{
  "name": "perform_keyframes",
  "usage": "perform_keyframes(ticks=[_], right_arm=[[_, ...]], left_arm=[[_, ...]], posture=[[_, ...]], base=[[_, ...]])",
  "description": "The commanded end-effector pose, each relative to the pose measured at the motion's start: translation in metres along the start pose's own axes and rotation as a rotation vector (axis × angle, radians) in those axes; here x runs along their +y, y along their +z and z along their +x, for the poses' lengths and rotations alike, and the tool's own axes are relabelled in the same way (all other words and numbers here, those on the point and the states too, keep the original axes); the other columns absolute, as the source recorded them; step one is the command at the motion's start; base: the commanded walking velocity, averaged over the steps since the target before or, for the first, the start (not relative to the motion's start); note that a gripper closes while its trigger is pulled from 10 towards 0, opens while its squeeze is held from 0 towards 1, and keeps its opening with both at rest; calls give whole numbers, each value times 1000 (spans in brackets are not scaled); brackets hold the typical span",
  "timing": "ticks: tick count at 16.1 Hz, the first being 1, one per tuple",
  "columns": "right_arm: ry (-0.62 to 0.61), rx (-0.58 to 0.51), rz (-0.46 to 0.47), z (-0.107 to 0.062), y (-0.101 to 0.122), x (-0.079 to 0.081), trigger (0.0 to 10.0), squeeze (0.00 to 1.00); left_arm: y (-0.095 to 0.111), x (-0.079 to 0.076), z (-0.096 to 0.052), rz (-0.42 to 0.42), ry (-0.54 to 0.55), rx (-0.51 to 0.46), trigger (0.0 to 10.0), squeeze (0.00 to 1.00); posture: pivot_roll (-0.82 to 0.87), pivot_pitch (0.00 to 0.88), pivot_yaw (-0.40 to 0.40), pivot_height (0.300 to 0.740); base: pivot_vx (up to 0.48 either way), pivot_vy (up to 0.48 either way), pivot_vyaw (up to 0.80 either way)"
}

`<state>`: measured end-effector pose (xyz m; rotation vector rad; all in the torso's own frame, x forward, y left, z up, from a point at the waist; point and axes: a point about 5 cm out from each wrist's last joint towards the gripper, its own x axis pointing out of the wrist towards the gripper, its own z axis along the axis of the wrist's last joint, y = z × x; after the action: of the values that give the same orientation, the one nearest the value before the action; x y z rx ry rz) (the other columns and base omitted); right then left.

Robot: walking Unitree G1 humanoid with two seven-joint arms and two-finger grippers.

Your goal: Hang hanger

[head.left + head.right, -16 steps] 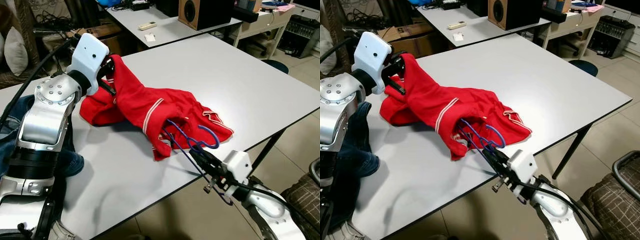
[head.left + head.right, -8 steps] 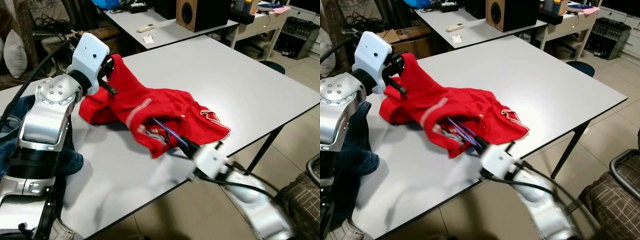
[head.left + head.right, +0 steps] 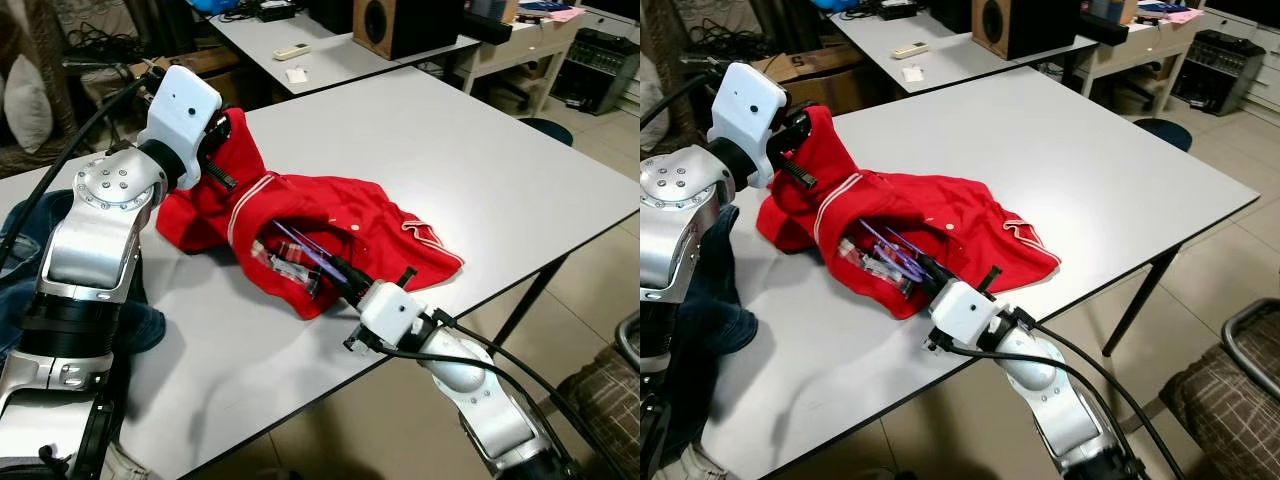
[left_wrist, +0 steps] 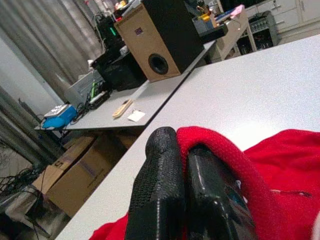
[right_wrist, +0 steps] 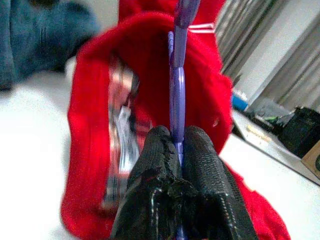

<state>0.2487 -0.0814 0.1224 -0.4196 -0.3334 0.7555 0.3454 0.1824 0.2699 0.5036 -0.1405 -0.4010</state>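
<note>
Left eye view gives you the big picture: a white table [image 3: 470,150] with a red polo shirt [image 3: 340,215] spread across its near half, and a dark blue garment [image 3: 30,225] bunched at the table's left edge. Your left gripper [image 3: 213,150] is pinched shut on the shirt's upper edge and holds it lifted off the table, which keeps the opening facing your right arm. In the left wrist view you can see the red fabric folded over one finger [image 4: 155,200], clamped tight.

Your right gripper [image 5: 177,150] is closed on the purple hanger [image 3: 305,250], and the hanger's far end is already poked inside the shirt's opening. So I'd say you're roughly midway: hanger is entering, but it isn't seated in the shoulders yet, and the actual hanging up is still to do.
</note>
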Motion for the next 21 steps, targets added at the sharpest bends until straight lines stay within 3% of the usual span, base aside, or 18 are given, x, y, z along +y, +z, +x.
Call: perform_keyframes(ticks=[1,2,3,4,5,6,8,9,14,16,18,19,21], right_arm=[[-52,-79,8,-7,12,-7,10000,0],[-62,-87,5,-12,13,-8,10000,0],[-136,-103,31,-33,15,-15,10000,0],[-186,-91,55,-51,16,-20,10000,0],[-192,-73,65,-58,14,-21,10000,0],[-184,-45,62,-65,12,-22,10000,0],[-140,-2,53,-70,6,-20,10000,0],[-130,-8,42,-65,7,-20,10000,0],[-124,-21,54,-59,9,-27,10000,0],[-144,-37,95,-57,11,-34,10000,0],[-150,-41,105,-56,11,-40,10000,0],[-143,-45,133,-55,13,-49,10000,0],[-123,-70,203,-54,21,-64,10000,0]], left_arm=[[2,5,-1,16,14,8,0,0],[0,5,-2,15,16,14,0,0],[-5,5,-3,6,18,31,0,0],[-10,4,-5,2,17,46,4118,0],[-11,3,-5,1,17,52,6314,0],[-13,2,-5,-7,11,57,10000,0],[-14,-3,-1,-11,-10,54,10000,0],[-13,-5,1,-23,-21,44,10000,1000],[-24,-1,-6,-80,-71,75,10000,1000],[-52,0,-18,-73,-158,192,10000,1000],[-66,1,-24,-58,-189,250,10000,976],[-79,5,-30,-48,-205,298,10000,0],[-95,10,-36,-61,-196,335,10000,0]], posture=[[67,0,92,740],[66,0,92,740],[67,0,87,740],[60,0,88,740],[52,0,91,740],[41,0,97,740],[25,0,110,740],[24,0,111,740],[31,0,95,740],[36,0,91,740],[36,0,90,740],[36,0,91,740],[38,0,89,740]], base=[[0,0,0],[0,0,0],[0,0,0],[0,0,0],[0,0,0],[0,0,0],[0,0,0],[0,0,0],[0,0,0],[0,0,0],[0,0,0],[0,0,0],[0,0,0]])
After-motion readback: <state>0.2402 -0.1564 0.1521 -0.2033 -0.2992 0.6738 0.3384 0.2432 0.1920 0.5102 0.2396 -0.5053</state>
